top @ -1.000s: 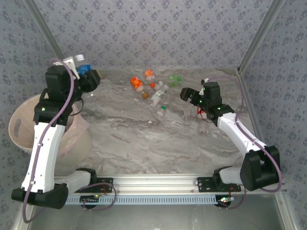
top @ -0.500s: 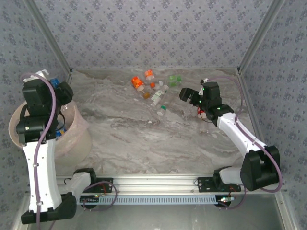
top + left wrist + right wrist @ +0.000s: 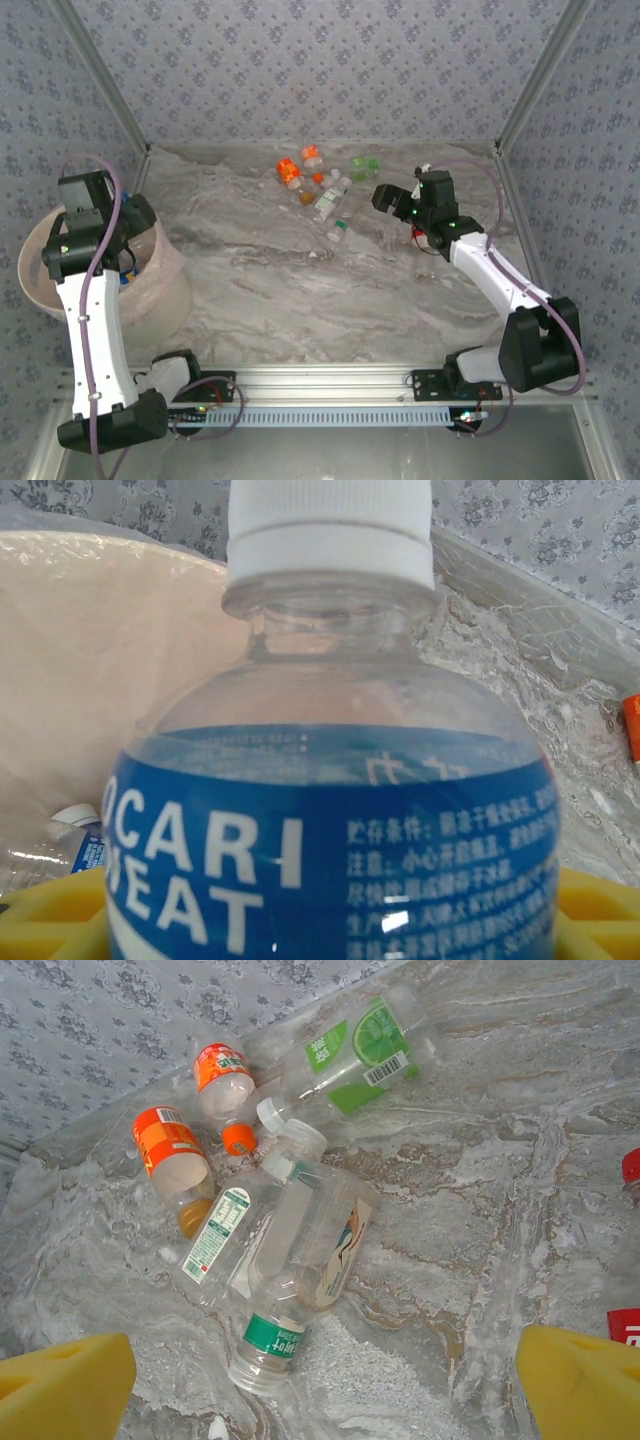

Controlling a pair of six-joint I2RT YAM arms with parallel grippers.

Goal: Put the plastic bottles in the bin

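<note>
A clear plastic bottle (image 3: 330, 780) with a blue label and white cap stands between the yellow fingers (image 3: 50, 920) of my left gripper (image 3: 130, 235), which is opening to let it go. It hangs over the mouth of the pale pink bin (image 3: 165, 290), whose inner wall (image 3: 90, 660) shows behind it. Another bottle (image 3: 70, 835) lies inside the bin. My right gripper (image 3: 320, 1400) is open above the table beside a cluster of bottles: two orange-labelled (image 3: 170, 1155), one lime-green (image 3: 360, 1055), several clear (image 3: 290, 1225). The cluster (image 3: 325, 190) lies at the table's far middle.
A red cap (image 3: 632, 1165) and a red label (image 3: 625, 1325) show at the right wrist view's right edge, close to the right finger. Patterned walls enclose the marble table (image 3: 300, 290) on three sides. The bin stands off the table's left edge.
My left arm has swung left and come down with the blue-label bottle, from above the table's far left corner to over the bin. The right arm has barely moved.
</note>
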